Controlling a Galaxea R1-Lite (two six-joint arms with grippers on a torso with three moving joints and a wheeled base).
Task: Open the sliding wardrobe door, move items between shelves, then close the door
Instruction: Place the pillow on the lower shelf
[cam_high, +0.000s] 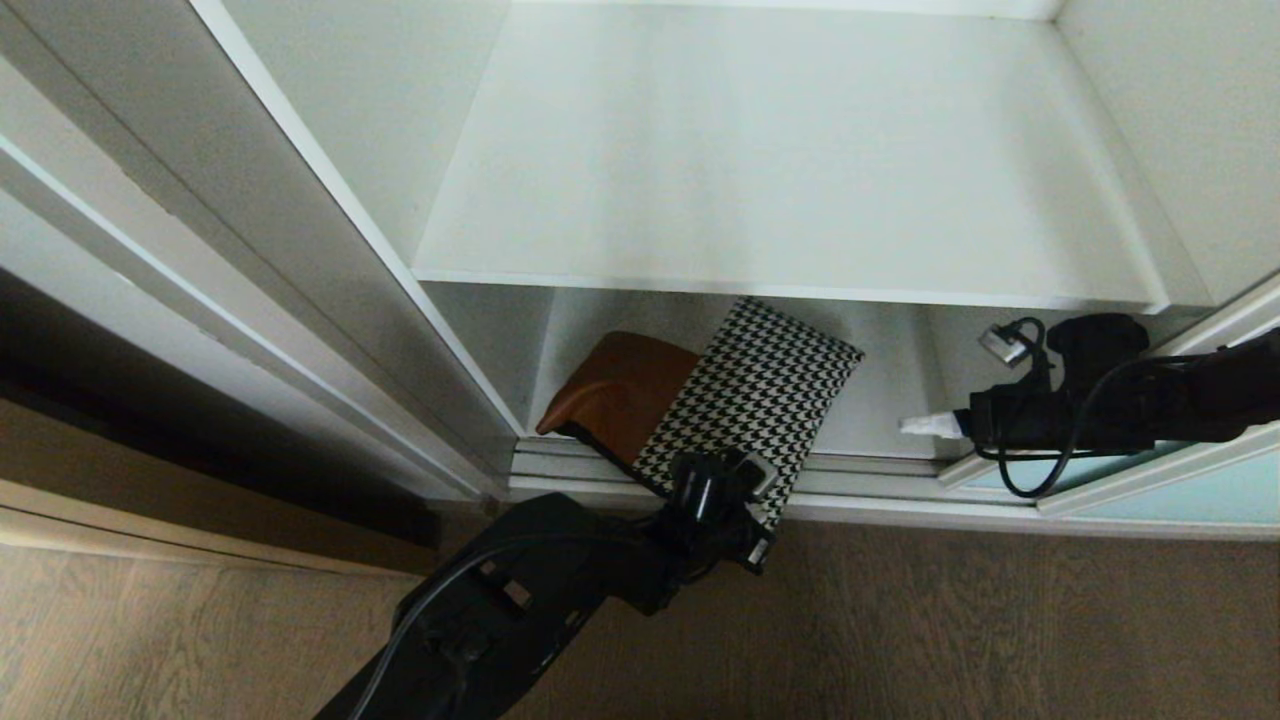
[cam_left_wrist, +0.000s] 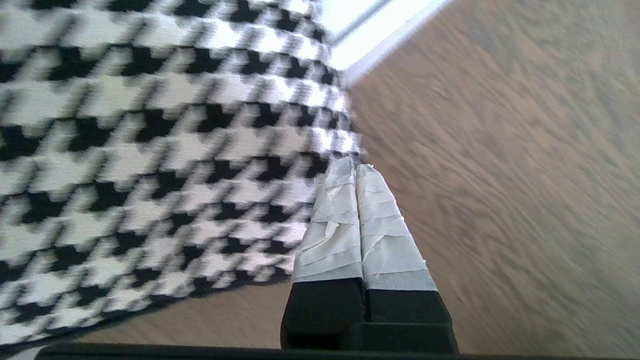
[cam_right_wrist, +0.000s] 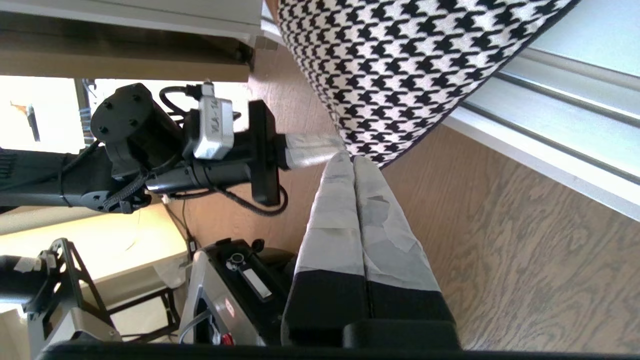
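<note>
Wood-grain floor (cam_high: 950, 620) below; pale aqua sliding door (cam_high: 1150, 495) already open, my closed, empty left gripper (cam_left_wrist: 356, 167) touching the square patchwork cushion (cam_high: 760, 390) half off the bottom white shelf (cam_high: 880, 420); moving remains.

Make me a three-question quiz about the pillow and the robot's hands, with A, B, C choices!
1. Where is the cushion?
A. flat on the upper shelf
B. tilted, sticking out of the bottom compartment over the door track
C. on the floor, away from the wardrobe

2. What colour is the cushion's plain patch?
A. brown
B. green
C. pink

3. How are the left gripper fingers?
A. wide open
B. pressed together
C. missing

Answers: 1 B, its corner overhangs the track below the upper shelf. 2 A, brown shows beside the houndstooth. 3 B, no gap shows between the taped fingers at the cushion's edge.
</note>
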